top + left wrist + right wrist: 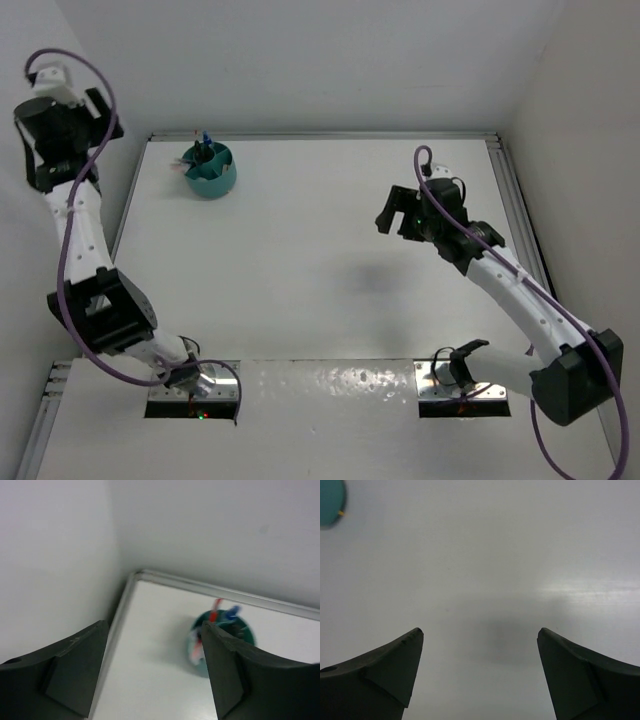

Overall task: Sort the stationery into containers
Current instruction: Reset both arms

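Teal organiser cup [210, 172]: probably light, rigid plastic, tippy. Pens [214, 611] inside look thin and slick; pinch mid-shaft. Spread, empty: left gripper [154, 630], right gripper [480, 632].

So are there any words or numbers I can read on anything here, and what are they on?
None: no words, numbers or signs can be read anywhere. The teal cup shows no label, the pens in it are too blurred to tell, and the table has no print.
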